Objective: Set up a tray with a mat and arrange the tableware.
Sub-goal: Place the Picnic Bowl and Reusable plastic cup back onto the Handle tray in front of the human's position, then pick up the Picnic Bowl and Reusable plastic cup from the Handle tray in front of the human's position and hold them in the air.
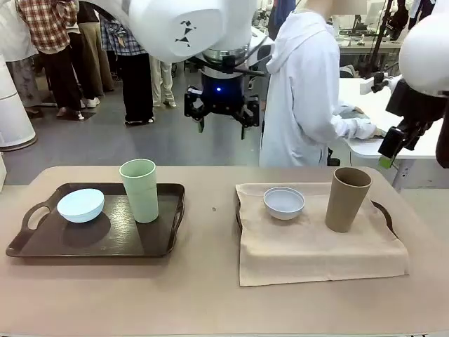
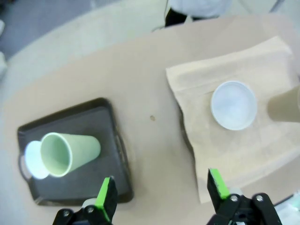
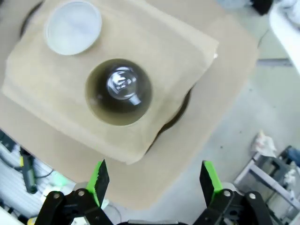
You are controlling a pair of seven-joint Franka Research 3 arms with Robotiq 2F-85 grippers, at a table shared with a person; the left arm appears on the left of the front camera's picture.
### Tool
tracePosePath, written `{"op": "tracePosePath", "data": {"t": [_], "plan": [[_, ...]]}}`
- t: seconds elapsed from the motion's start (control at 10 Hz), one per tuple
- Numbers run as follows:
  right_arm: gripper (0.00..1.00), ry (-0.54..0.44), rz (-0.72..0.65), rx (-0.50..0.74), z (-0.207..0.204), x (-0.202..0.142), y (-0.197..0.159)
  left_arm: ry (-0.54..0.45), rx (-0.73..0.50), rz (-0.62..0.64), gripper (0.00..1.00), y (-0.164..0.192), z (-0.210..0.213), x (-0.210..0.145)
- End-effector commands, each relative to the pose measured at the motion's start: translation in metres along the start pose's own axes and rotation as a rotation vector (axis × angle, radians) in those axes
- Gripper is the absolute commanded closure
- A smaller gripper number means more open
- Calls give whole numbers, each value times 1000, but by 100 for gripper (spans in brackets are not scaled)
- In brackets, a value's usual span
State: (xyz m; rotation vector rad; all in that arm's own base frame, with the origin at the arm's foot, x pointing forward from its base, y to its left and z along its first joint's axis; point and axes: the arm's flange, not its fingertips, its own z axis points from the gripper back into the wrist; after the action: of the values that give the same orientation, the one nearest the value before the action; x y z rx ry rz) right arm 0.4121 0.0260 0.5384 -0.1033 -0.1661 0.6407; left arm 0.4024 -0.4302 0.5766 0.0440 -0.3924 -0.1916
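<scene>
No readable text or numbers; black emblem on white arm casing (shape only, no letters)

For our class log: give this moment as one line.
left tool open; right tool open above tan tumbler; white bowl on mat; green tumbler, blue bowl on dark tray

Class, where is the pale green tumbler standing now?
In the front view, the pale green tumbler stands upright on the dark tray on the left of the table, just right of the light blue bowl.
</scene>
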Motion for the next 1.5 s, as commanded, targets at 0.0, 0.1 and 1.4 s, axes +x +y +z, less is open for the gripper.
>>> {"op": "tracePosePath", "data": {"t": [0.0, 0.1, 1.4], "plan": [[0, -13, -9, -37, -10, -4, -6, -13, -12, -20, 0, -11, 1, -1], [0, -13, -9, -37, -10, -4, -6, -13, -12, -20, 0, -11, 1, -1], [0, -13, -9, -37, -10, -4, -6, -13, -12, -20, 0, -11, 1, -1]]}}
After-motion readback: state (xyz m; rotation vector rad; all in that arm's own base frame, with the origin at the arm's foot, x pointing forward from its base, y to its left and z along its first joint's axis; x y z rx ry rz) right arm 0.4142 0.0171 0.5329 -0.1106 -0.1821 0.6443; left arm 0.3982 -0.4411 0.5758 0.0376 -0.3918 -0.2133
